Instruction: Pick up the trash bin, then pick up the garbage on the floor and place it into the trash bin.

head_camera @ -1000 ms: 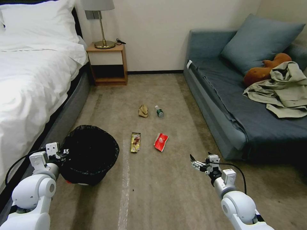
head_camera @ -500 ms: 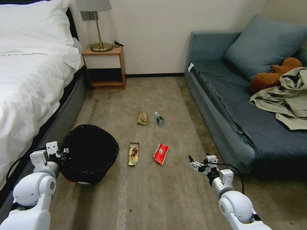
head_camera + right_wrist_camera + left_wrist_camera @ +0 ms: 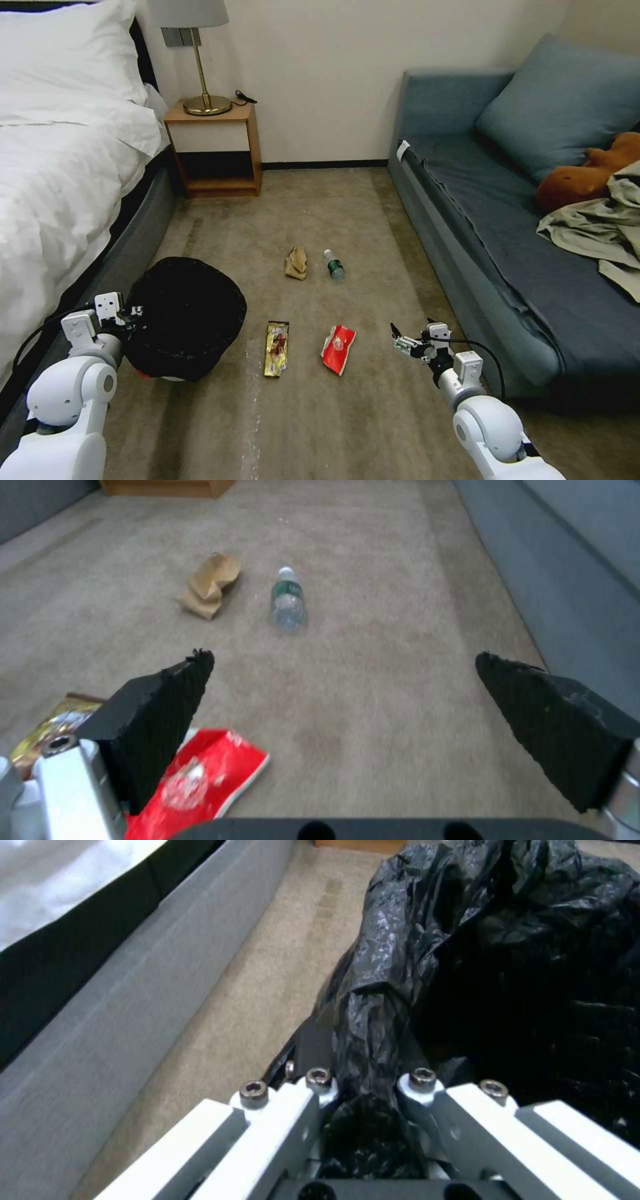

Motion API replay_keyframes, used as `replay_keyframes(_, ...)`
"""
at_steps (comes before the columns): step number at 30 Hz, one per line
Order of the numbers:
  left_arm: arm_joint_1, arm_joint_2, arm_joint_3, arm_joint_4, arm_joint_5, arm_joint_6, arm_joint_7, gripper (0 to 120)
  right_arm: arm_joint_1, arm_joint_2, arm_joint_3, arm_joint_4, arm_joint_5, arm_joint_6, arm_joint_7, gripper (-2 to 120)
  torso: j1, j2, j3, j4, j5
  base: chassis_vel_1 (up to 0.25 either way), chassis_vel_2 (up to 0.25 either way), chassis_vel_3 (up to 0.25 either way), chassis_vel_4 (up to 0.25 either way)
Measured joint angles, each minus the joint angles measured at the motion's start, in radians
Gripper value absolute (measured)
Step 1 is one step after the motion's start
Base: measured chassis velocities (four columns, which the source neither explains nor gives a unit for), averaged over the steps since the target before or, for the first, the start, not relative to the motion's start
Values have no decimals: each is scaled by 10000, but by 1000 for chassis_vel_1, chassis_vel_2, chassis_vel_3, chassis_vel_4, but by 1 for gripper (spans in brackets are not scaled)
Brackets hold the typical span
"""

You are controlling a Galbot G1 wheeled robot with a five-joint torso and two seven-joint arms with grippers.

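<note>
A carpeted bedroom floor (image 3: pixel 347 413) seen from the robot's head, with the trash bin (image 3: pixel 183 317) as the landmark. The bin, lined with a crinkly black bag, sits low beside the bed (image 3: pixel 53 173). The left tool (image 3: pixel 130 312) is at the bin's rim on the bed side; the left wrist view shows the fingers (image 3: pixel 427 1090) pressed together on a fold of the black bag (image 3: pixel 373 1005).

Four pieces of garbage lie on the carpet, on the side of the bin away from the bed. Nearest the bin is a long gold-brown wrapper (image 3: pixel 277 339). Just beyond it lies a red crumpled wrapper (image 3: pixel 338 348). Farther from the bin, toward the wall, lie a crumpled tan paper (image 3: pixel 296 262) and, beside it, a small clear bottle (image 3: pixel 333 265) with a green label.

The right tool (image 3: pixel 400 341) hovers above the carpet beyond the red wrapper from the bin, near the blue sofa (image 3: pixel 507 267). Its black fingers (image 3: pixel 160 700) are spread wide and hold nothing.
</note>
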State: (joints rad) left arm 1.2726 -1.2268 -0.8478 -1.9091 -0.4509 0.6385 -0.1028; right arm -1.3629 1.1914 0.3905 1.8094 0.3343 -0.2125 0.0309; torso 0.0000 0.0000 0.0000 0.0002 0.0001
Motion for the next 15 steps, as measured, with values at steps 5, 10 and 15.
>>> replay_keyframes(5,5,-71,-3,9,26,0,-12,4,-3,-26,-32,-58,-38,66,-14,100,0,0,0,-3,-1,-172,159,160,-153)
replay_keyframes(10,12,-136,-3,-13,52,0,-7,4,9,-50,-68,-105,-65,84,-28,100,0,0,0,-3,-1,-154,164,155,-160)
replay_keyframes(15,51,-188,-50,-65,66,-12,-16,4,142,-67,-222,-175,-70,77,-27,100,0,0,0,-1,-2,-134,126,140,-115)
